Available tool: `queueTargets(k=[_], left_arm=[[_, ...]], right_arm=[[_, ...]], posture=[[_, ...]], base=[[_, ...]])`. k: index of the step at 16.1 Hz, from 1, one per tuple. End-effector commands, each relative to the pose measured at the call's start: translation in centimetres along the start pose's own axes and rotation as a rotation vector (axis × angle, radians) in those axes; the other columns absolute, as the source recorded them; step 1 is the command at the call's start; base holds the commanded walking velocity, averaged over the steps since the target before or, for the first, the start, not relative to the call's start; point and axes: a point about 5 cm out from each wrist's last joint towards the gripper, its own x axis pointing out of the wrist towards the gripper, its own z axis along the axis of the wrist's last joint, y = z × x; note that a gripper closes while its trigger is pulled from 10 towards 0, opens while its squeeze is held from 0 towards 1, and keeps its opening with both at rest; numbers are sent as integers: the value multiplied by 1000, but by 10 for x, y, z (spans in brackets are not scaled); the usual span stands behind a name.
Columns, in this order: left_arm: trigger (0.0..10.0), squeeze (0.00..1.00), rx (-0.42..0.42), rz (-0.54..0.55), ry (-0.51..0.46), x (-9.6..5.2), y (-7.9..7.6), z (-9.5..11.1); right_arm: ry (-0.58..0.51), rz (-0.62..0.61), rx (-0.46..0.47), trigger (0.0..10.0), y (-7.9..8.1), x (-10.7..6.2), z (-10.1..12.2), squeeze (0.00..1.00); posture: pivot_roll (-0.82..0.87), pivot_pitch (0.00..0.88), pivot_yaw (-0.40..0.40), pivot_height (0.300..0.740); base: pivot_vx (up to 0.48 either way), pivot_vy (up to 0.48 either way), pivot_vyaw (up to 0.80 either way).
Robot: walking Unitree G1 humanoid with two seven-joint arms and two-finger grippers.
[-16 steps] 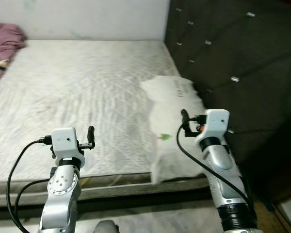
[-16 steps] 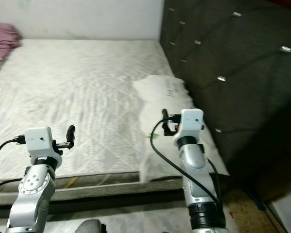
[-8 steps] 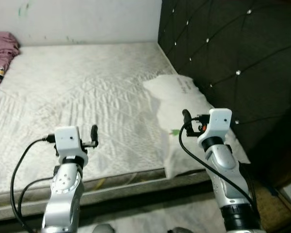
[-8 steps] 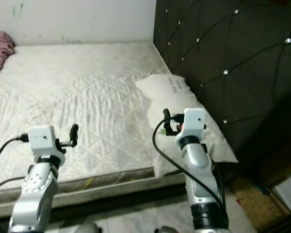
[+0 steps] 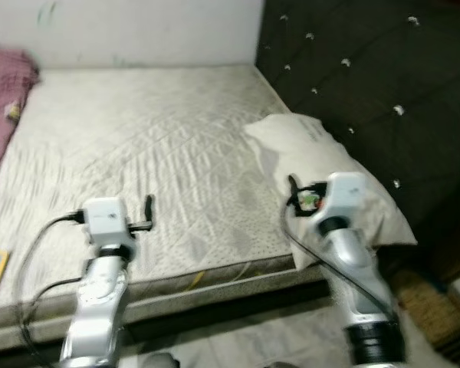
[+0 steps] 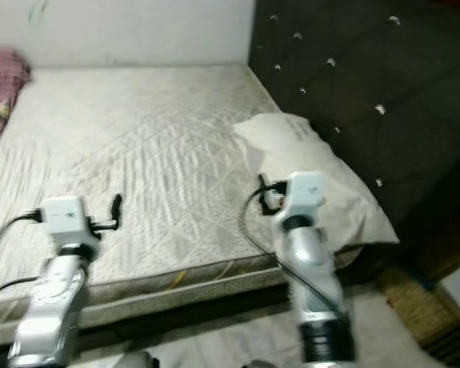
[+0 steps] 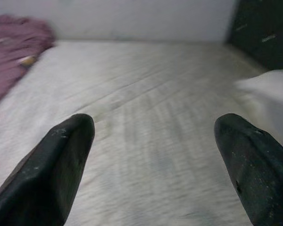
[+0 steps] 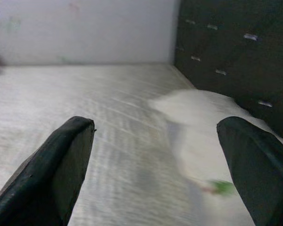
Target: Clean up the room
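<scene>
Currently: bare quilted mattress (image 5: 146, 146); white pillow (image 5: 333, 172) lying at its right end against the dark tufted headboard (image 5: 383, 84). Right gripper (image 5: 293, 186) raised just beside the pillow's near edge, fingers spread, nothing held. Left gripper (image 5: 149, 205) raised above the mattress's front edge, well apart from the pillow, fingers spread, nothing held. Purple blanket (image 5: 4, 84) at far left end

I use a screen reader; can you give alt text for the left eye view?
A bare mattress with a white pillow against a dark headboard and a pink blanket at the far left. Both grippers, left and right, hover near the bed's front edge.
</scene>
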Motion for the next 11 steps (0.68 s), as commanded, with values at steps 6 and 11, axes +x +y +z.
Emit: queueTargets(k=[6, 11], left_arm=[[10000, 0, -5, -22, -32, 3, -6, 8], [10000, 0, 0, -29, -40, 3, -7, 9]], right_arm=[[-7, -14, -16, 10000, -8, 3, 5, 0], [-9, -11, -23, 10000, -8, 3, 5, 0]], posture=[[24, 54, -45, 740], [24, 55, -42, 740]], base=[[0, 471, 0], [0, 460, 0]])
